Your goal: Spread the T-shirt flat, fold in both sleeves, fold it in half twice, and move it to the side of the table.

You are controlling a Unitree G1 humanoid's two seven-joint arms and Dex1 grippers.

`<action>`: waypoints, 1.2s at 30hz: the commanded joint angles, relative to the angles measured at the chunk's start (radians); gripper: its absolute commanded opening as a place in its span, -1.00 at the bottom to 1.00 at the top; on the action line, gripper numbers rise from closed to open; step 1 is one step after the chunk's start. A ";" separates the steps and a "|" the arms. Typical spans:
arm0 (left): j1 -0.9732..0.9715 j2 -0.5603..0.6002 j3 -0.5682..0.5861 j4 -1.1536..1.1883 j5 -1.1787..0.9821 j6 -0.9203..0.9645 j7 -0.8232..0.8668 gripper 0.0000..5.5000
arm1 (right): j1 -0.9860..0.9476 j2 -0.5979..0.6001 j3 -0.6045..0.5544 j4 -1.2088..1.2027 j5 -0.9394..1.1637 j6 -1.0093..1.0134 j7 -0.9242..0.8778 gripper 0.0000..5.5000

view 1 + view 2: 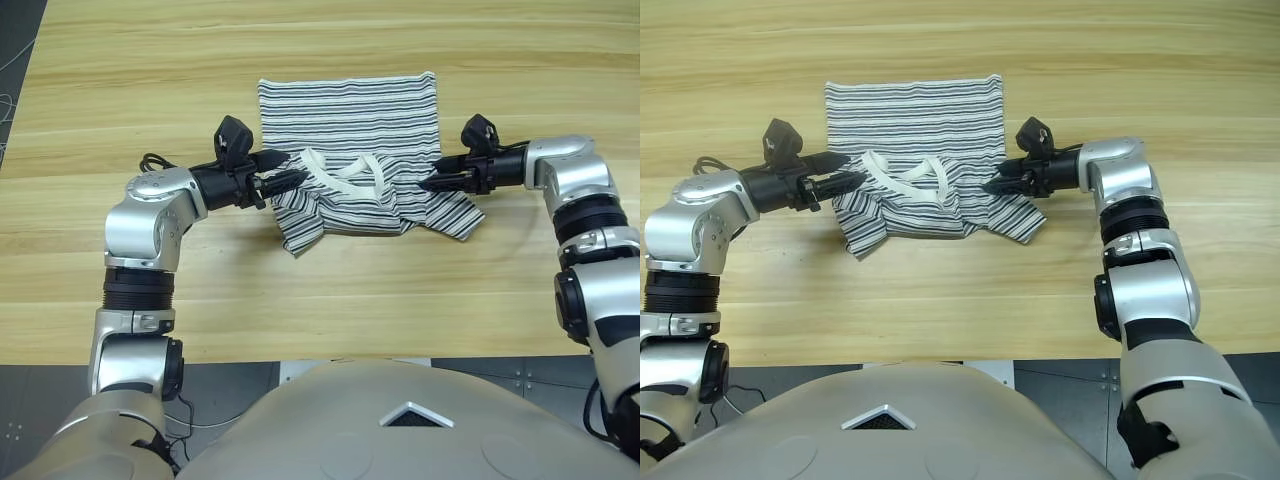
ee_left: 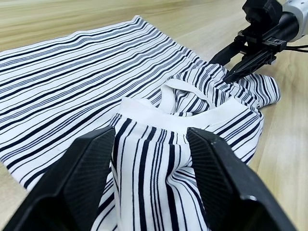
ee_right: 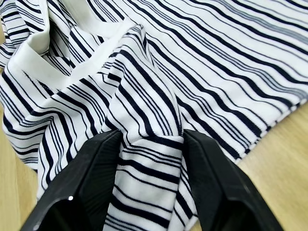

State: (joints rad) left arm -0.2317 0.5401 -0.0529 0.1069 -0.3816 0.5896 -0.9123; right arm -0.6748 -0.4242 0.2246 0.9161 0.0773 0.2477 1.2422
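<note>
T-shirt [image 1: 350, 115] lies mid-tabletop [image 1: 120, 80], its collar end bunched. The left hand [image 1: 295, 180] and right hand [image 1: 430, 184] each pinch a shoulder fold. A shallow pinch could slip, leaving wrinkles.

One striped T-shirt [image 1: 350, 125] is lying on one wooden desk [image 1: 150, 60], and two grippers are showing: the left gripper [image 1: 298, 179] and the right gripper [image 1: 428, 185].

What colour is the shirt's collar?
The collar is white; the left wrist view shows it best.
</note>
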 commanded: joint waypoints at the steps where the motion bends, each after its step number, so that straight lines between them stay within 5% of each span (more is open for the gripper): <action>1: -0.013 0.017 -0.018 0.036 0.052 -0.005 0.028 0.01 | -0.027 0.020 -0.005 0.029 -0.018 -0.007 -0.003 -0.15; 4: -0.006 0.016 -0.035 0.051 0.078 -0.014 0.028 0.01 | -0.033 0.021 -0.014 0.040 -0.018 -0.010 0.007 -0.15; 8: 0.001 0.012 -0.055 0.072 0.115 -0.039 0.033 0.02 | -0.033 0.021 -0.013 0.045 -0.024 -0.019 0.016 -0.40; 16: 0.026 0.009 -0.048 0.052 0.116 -0.057 0.038 -0.40 | -0.041 0.020 -0.003 0.054 -0.056 -0.060 0.017 -0.93; 22: 0.031 0.003 -0.050 0.053 0.119 -0.066 0.043 -0.40 | -0.048 0.012 0.000 0.074 -0.089 -0.114 0.000 -0.93; 26: 0.035 0.000 -0.050 0.050 0.118 -0.069 0.048 -0.40 | -0.054 0.010 -0.002 0.088 -0.102 -0.148 -0.001 -0.62; 36: 0.045 -0.018 -0.055 0.058 0.118 -0.082 0.059 -0.40 | -0.064 0.017 -0.021 0.046 -0.084 -0.148 0.030 -0.61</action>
State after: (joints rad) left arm -0.1931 0.5268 -0.1074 0.1655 -0.2766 0.5190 -0.8655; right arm -0.7160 -0.4036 0.2137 0.9959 -0.0153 0.0906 1.2546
